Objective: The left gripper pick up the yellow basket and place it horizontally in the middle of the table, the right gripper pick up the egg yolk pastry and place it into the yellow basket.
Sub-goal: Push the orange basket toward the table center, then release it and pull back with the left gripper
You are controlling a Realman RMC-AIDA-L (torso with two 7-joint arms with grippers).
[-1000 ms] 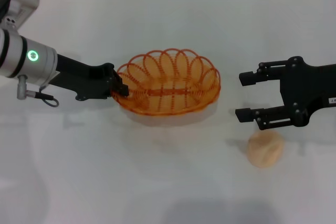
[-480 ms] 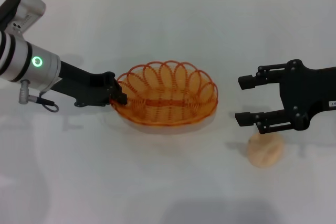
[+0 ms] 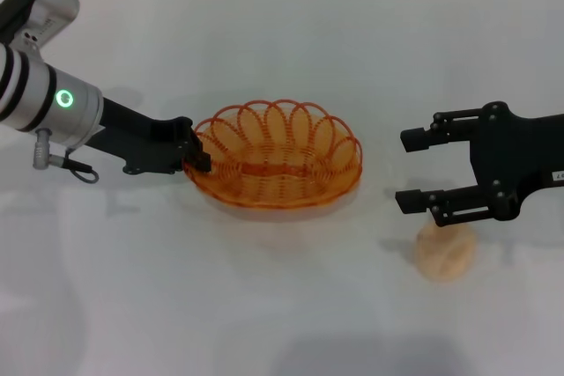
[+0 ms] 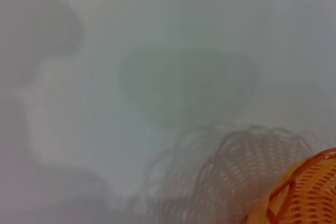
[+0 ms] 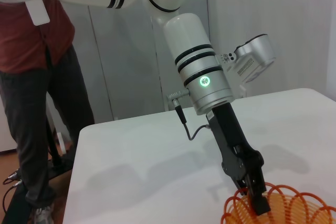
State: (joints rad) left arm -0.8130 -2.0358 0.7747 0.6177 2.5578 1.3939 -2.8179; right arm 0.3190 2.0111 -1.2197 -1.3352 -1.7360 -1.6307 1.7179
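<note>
Head view: left hand (image 3: 199,154) grips yellow basket (image 3: 278,158).

The yellow basket (image 3: 277,158) looked like translucent, glossy woven wire; the egg yolk pastry (image 3: 445,252) was smooth and matt; the counter (image 3: 264,305) was smooth white with a faint sheen.

I see the yellow basket (image 3: 275,165) mid-frame on the bench (image 3: 264,305), left end effector (image 3: 196,154) at its left rim; egg yolk pastry (image 3: 445,251) lower right, below the right end effector (image 3: 416,169).
</note>
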